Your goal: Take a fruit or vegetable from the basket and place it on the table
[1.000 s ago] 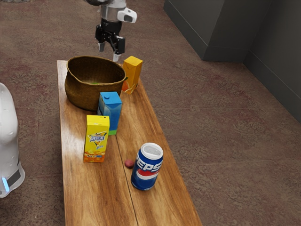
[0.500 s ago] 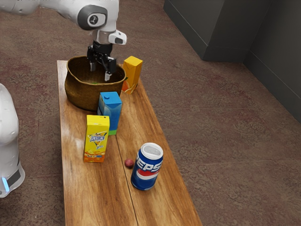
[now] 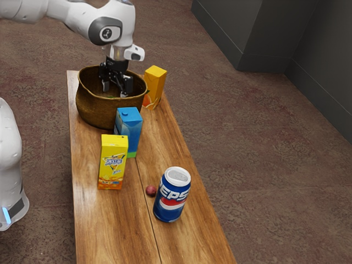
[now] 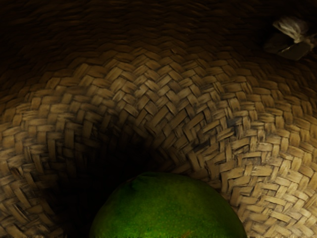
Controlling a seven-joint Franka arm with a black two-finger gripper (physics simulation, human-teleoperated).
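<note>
Tool [image 3: 115, 91] spread wide inside basket [image 3: 99, 113], nothing gripped; green fruit [image 4: 168, 210] seen in basket, under tool. Basket set at far end of seamed wooden worktop [image 3: 159, 137]; brown floor [image 3: 247, 143], grey wall [image 3: 223, 27] at exterior view's far right

There's a Pepsi can [image 3: 171, 198] standing upright, a small reddish ball [image 3: 151, 191] just beside it. Over there, a yellow carton [image 3: 112, 165] stands near a blue carton [image 3: 129, 129], and farther off rises an orange carton [image 3: 155, 82]. Brown floor [image 3: 264, 165] meets a grey wall [image 3: 324, 82].
</note>
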